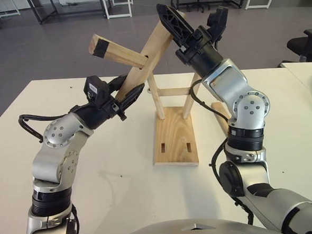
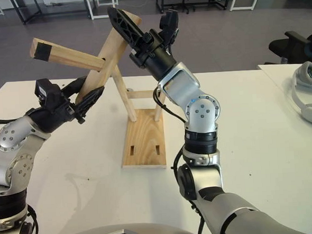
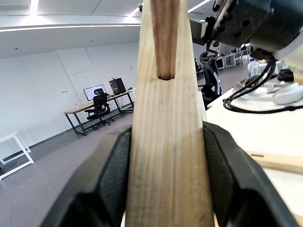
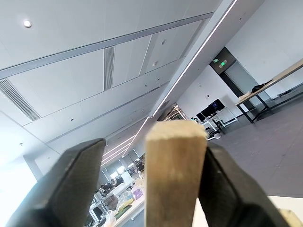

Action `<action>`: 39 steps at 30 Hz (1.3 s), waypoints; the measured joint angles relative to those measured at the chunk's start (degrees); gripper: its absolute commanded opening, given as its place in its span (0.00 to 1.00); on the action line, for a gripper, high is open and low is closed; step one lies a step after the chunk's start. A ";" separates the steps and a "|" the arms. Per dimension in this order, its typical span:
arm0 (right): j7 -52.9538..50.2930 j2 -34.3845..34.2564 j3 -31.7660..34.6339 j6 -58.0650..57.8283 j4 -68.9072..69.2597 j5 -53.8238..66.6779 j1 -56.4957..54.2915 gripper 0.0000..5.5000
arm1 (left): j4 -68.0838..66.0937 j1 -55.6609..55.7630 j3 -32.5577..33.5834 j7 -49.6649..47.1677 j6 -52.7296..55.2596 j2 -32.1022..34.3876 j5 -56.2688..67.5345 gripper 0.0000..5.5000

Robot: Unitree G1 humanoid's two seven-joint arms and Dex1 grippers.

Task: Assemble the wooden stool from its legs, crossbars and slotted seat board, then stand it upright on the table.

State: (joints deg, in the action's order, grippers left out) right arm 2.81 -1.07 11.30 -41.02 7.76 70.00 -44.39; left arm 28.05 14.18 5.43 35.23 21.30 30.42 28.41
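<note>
1. Pale wooden leg-and-crossbar piece [image 1: 142,70] hangs tilted, aloft near the flat slotted seat board [image 1: 174,139], left pincer [image 1: 133,94] clamped on it.
2. Right pincer [image 1: 195,20] straddles its top, fingers apart.
3. Next, likely: into the free slots.

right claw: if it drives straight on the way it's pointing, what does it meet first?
Most likely the tilted leg: its top end sits between the right claw's open fingers, so going on would push it deeper into the claw. Beyond that the way looks free, though depth is hard to judge.
</note>
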 measured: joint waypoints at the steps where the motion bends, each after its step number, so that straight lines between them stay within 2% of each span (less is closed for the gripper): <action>1: -0.62 0.01 -0.12 -0.53 0.01 0.06 0.07 0.44 | 0.00 0.03 -0.37 0.46 -0.47 0.38 -0.43 0.37; 8: -2.57 0.65 -0.01 -2.55 1.58 2.08 3.23 0.20 | -0.02 0.09 -1.51 2.88 -1.96 1.24 -2.12 0.37; 10: -3.50 0.98 0.10 -2.87 2.78 3.32 5.44 0.20 | -0.02 -0.35 -2.29 3.23 -2.06 1.33 -2.71 0.37; 11: -3.66 1.20 0.25 -3.03 3.63 3.91 6.45 0.20 | -0.02 -0.44 -2.61 3.57 -2.07 1.32 -2.71 0.44; 14: -4.74 2.85 1.74 -3.38 7.39 4.56 12.38 0.19 | 0.99 -0.79 -3.51 4.37 -2.14 1.06 -1.68 0.53; 19: -10.77 4.61 11.57 0.87 25.68 8.85 41.61 0.19 | -0.43 -11.50 -4.88 1.52 -2.37 0.97 -6.01 0.69; 22: -14.03 5.63 15.15 3.37 31.28 11.33 53.18 0.19 | -4.92 -21.68 -6.46 -2.36 -5.00 1.43 -14.92 0.77; 24: -15.14 6.55 15.51 5.11 31.10 11.05 54.88 0.19 | -8.15 -23.46 -9.43 -3.88 -5.69 1.57 -20.02 0.85; 27: -16.55 6.68 14.25 7.16 30.44 7.91 56.42 0.19 | -11.85 -22.30 -12.12 -6.00 -5.69 0.48 -24.28 0.92; 39: -19.10 9.21 10.42 10.23 28.74 2.82 57.99 0.19 | -13.83 -20.02 -13.36 -8.91 -4.12 -4.71 -26.75 0.92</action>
State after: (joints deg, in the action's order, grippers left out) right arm -16.29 8.14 21.71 -30.79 36.50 72.82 13.61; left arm 14.21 -5.84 -7.93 26.32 17.18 25.71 1.65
